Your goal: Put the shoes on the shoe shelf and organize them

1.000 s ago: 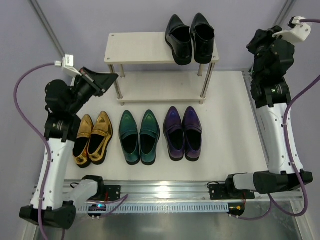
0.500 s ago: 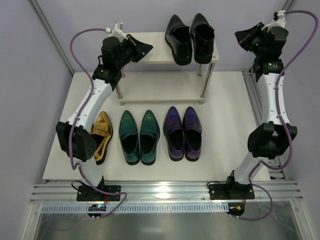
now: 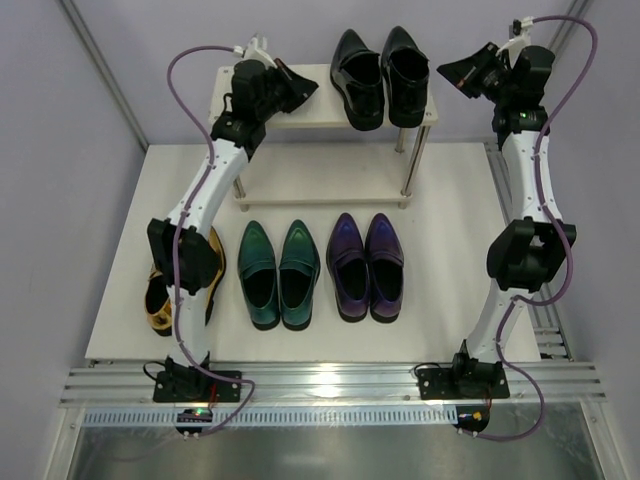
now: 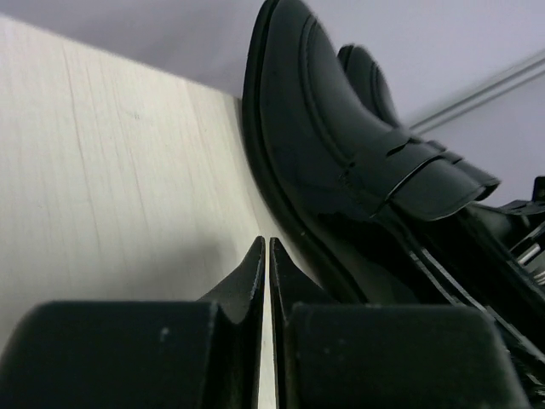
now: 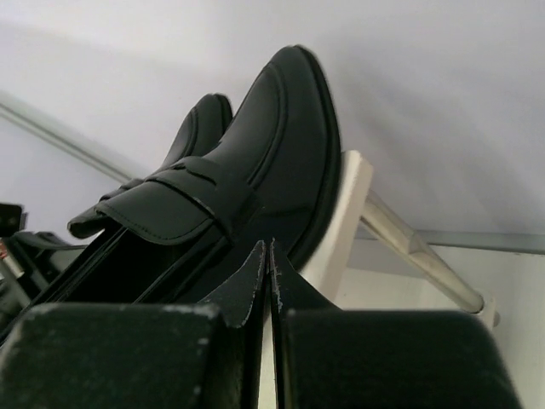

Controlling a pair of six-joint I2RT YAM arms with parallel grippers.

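A two-tier shelf (image 3: pixel 270 100) stood at the top centre of the overhead view, on a white table (image 3: pixel 450 250). A black pair (image 3: pixel 380 75) sat on the right half of its top board, toes pointing to the top of the frame.

Below the shelf, three more pairs lay in a row on the table, toes toward the shelf. The gold pair (image 3: pixel 210 262) was at left, partly hidden by the left arm (image 3: pixel 195 215). The teal pair (image 3: pixel 279 272) was in the middle and the purple pair (image 3: pixel 366 265) at right.

The left gripper (image 3: pixel 303 88) hung over the left half of the top board, just left of the black pair. Its fingers were pressed together, holding nothing. The right gripper (image 3: pixel 450 72) hung just right of the black pair, past the shelf's right end, fingers likewise closed on nothing.

Each wrist view showed closed fingertips with a black shoe close ahead.
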